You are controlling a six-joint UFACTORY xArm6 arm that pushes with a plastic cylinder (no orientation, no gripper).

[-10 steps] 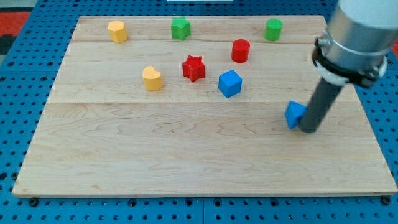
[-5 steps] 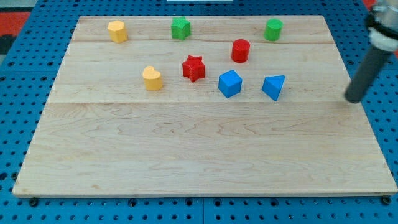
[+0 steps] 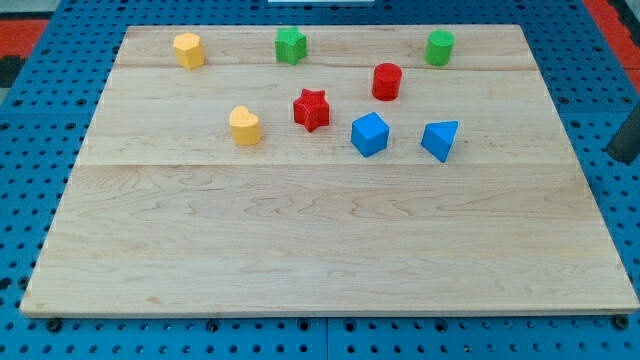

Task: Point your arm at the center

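Observation:
My tip (image 3: 626, 160) shows only as a dark sliver at the view's right edge, off the wooden board (image 3: 320, 250) and far right of all blocks. Nearest to it is the blue triangular block (image 3: 440, 139). A blue cube (image 3: 369, 133) sits just left of that. A red star (image 3: 312, 109) and a red cylinder (image 3: 387, 80) lie above them. A yellow heart (image 3: 245, 125) lies left of the star. A yellow block (image 3: 188, 48), a green star-like block (image 3: 291, 44) and a green cylinder (image 3: 439, 46) sit along the board's top.
The board rests on a blue pegboard table (image 3: 30, 200). A red strip (image 3: 25, 30) shows at the view's top left corner and another (image 3: 615, 15) at the top right.
The rod has swung right, from beside the blue triangular block to the view's right edge, off the board. The blue triangular block now lies further up and left, beside the blue cube.

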